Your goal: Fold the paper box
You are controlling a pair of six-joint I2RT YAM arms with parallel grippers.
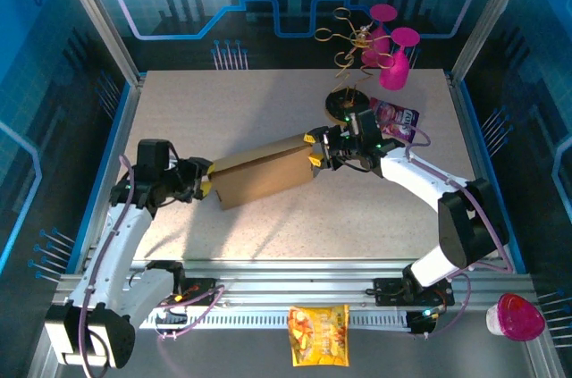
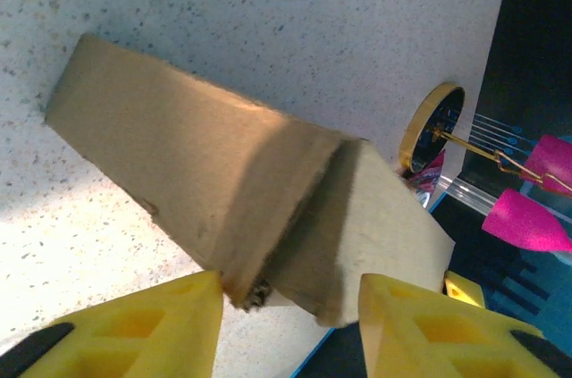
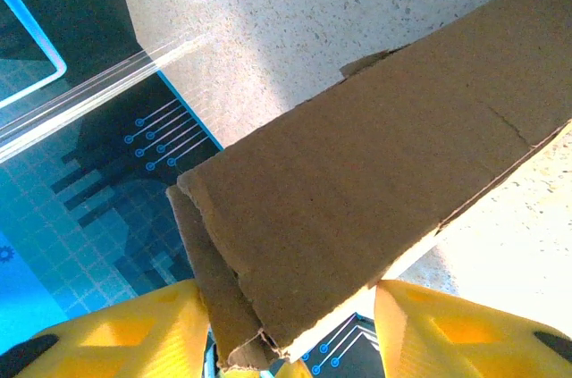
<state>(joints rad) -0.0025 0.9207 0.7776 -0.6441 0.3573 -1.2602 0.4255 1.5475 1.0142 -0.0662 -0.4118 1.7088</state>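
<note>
The paper box (image 1: 264, 177) is a brown cardboard piece set slantwise across the middle of the table, its right end higher in the top view. My left gripper (image 1: 207, 183) is closing on its left end. In the left wrist view the folded edge of the box (image 2: 206, 163) sits between the yellow fingers (image 2: 170, 324), and the gripper (image 2: 290, 306) is closing on it. My right gripper (image 1: 315, 153) is closing on the other end. In the right wrist view the layered box corner (image 3: 375, 181) is between the gripper's (image 3: 290, 324) open fingers.
Behind the right gripper lie a black round disc (image 1: 347, 105) and a purple packet (image 1: 395, 117). Pink goblets on a gold wire stand (image 1: 384, 47) are at the back edge. A yellow snack bag (image 1: 319, 333) and a pink-white object (image 1: 517, 317) lie by the front rail.
</note>
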